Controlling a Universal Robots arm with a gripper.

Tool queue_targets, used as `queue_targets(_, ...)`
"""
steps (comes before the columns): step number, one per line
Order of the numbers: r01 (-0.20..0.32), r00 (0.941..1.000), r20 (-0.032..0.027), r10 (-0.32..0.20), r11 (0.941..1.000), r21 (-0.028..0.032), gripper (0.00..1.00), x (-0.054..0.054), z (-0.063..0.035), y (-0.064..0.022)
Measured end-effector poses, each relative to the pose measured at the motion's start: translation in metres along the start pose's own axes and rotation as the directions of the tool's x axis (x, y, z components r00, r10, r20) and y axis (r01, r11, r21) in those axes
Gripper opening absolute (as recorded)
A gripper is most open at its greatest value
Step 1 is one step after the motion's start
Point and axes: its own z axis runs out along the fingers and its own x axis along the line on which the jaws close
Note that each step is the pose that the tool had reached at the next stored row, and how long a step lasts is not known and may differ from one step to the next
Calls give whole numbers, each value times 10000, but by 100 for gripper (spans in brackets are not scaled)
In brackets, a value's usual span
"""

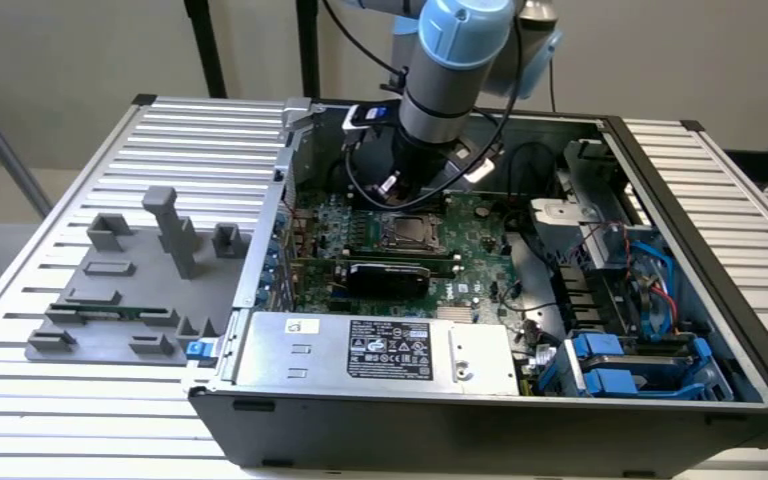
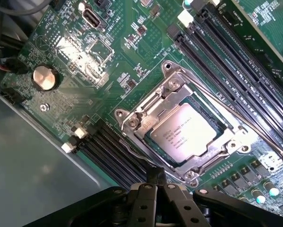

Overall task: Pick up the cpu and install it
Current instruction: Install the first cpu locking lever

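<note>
Crowding the open computer case (image 1: 491, 430) are a silver power supply (image 1: 371, 348) along its near side, blue drive caddies (image 1: 624, 365) in the near corner on the exterior view's right, and black cables (image 1: 524, 160) looping at the far side. A black expansion card (image 1: 384, 272) stands across the green motherboard (image 1: 471, 215), just on the near side of the socket. On the exterior view's left, outside the case, grey fixture blocks (image 1: 171, 240) sit on the slatted metal surface (image 1: 91, 420).

The arm (image 1: 444, 60) comes down from the far side, close to upright, with its wrist inside the case above the far part of the board. In the wrist view the claw (image 2: 159, 176) hangs above the board with its two black fingers pressed together, and nothing is between them. Its tips point at the edge of the socket frame (image 2: 132, 120).

The cpu (image 2: 183, 135) lies flat in that silver frame, its pale metal lid facing up with printed lettering on it, apart from the claw. Black memory slots (image 2: 236, 61) run along both sides of the socket, and a round coin battery (image 2: 45, 77) sits farther off on the board. A thin metal lever (image 2: 255, 130) crosses one side of the frame; whether it is latched cannot be told. In the exterior view the arm's wrist hides the claw's fingers, and the lettering on the lid is too small to read.
</note>
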Motion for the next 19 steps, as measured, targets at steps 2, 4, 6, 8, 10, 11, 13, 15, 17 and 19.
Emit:
queue_targets(2, -3, 10000, 17, 3, 10000, -13, 11, 18, 1, 16)
queue_targets(4, -5, 10000, 37, 5, 10000, -29, 11, 37, 2, 31)
queue_targets(6, -9, 10000, 62, 9, 10000, -50, 11, 56, 3, 45)
queue_targets(8, -13, 10000, 93, 14, 10000, -80, 11, 73, 5, 58)
queue_targets(10, -18, 9999, 136, 20, 9999, -123, 11, 86, 7, 64)
queue_targets(11, -22, 9999, 157, 24, 9999, -145, 11, 90, 8, 65)
queue_targets(13, -26, 9998, 186, 29, 9998, -175, 11, 93, 10, 66)
queue_targets(15, -25, 9998, 190, 28, 9998, -178, 11, 93, 9, 66)
queue_targets(17, -25, 9998, 190, 29, 9998, -181, 11, 91, 9, 64)
queue_targets(19, -25, 9998, 190, 28, 9998, -179, 11, 83, 10, 56)
